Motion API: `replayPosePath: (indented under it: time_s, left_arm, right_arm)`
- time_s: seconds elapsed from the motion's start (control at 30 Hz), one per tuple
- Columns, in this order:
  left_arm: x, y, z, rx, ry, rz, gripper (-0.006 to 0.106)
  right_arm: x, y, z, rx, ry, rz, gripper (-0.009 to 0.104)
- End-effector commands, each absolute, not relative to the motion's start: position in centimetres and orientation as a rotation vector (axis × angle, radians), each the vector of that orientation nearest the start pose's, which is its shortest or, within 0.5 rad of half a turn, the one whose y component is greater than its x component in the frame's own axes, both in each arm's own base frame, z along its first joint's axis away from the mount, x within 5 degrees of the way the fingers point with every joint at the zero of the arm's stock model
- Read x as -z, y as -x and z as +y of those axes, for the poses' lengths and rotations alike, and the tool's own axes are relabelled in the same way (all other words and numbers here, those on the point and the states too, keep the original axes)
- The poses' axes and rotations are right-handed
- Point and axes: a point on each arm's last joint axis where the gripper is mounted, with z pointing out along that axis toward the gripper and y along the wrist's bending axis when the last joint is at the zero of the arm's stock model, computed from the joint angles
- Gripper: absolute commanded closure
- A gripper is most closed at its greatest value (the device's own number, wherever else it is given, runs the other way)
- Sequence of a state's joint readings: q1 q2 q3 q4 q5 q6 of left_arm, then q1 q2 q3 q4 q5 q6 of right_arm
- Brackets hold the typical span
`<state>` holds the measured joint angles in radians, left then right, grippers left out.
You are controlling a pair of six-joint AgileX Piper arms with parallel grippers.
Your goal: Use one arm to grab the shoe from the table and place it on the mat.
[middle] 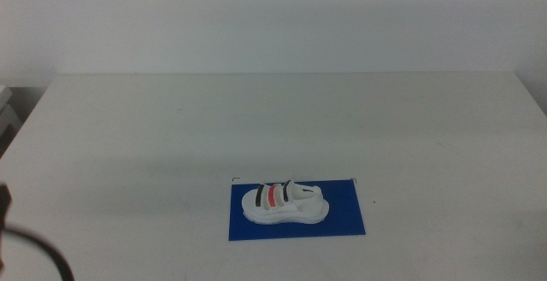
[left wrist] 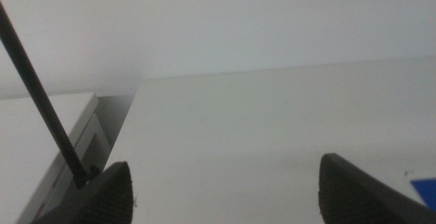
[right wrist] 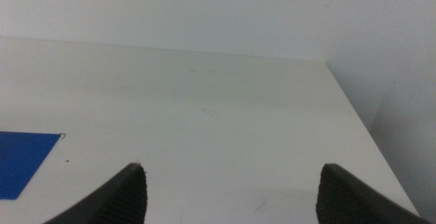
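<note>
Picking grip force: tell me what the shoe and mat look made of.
Shoe: looks like matte white foam or rubber, with a chunky moulded sole; its straps are possibly fabric. Mat: thin, flat, uniformly blue, without shine; possibly foam, felt or paper.

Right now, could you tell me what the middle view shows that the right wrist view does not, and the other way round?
Only the middle view shows the shoe, lying on the mat, with the whole mat in sight. Only the right wrist view shows the right pincer, its jaws wide apart with nothing between them, and the table's corner at the wall. Both show the white table and the blue mat, though the wrist view catches just one end of it.
</note>
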<state>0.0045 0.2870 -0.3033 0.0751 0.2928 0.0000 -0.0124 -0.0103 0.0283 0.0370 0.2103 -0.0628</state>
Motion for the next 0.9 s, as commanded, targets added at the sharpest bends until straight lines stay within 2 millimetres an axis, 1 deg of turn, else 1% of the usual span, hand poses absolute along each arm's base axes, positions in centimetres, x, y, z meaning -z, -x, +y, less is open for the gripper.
replayPosePath:
  time_s: [0.0,0.23,0.33,0.5,0.7,0.87]
  left_arm:
    - [-26.9,-7.3,0.1,-0.073,-0.054,1.635,0.007]
    - [-21.9,-5.9,0.1,-0.052,-0.038,1.632,0.007]
    - [-20.8,-5.4,0.1,-0.05,-0.036,1.608,0.007]
    - [-20.1,-5.4,0.0,-0.043,-0.034,1.602,0.007]
    - [-18.7,-5.6,0.1,-0.046,-0.037,1.659,0.007]
    - [-18.7,-5.6,0.1,-0.046,-0.037,1.66,0.007]
  right_arm:
    - [-19.2,-5.5,0.0,0.042,0.026,1.613,0.031]
    - [-19.2,-5.5,0.0,0.042,0.026,1.613,0.031]
    - [-19.2,-5.5,0.0,0.042,0.026,1.613,0.031]
    - [-19.2,-5.5,0.0,0.042,0.026,1.614,0.031]
    - [-19.2,-5.5,0.0,0.042,0.026,1.614,0.031]
    - [-19.2,-5.5,0.0,0.042,0.026,1.614,0.031]
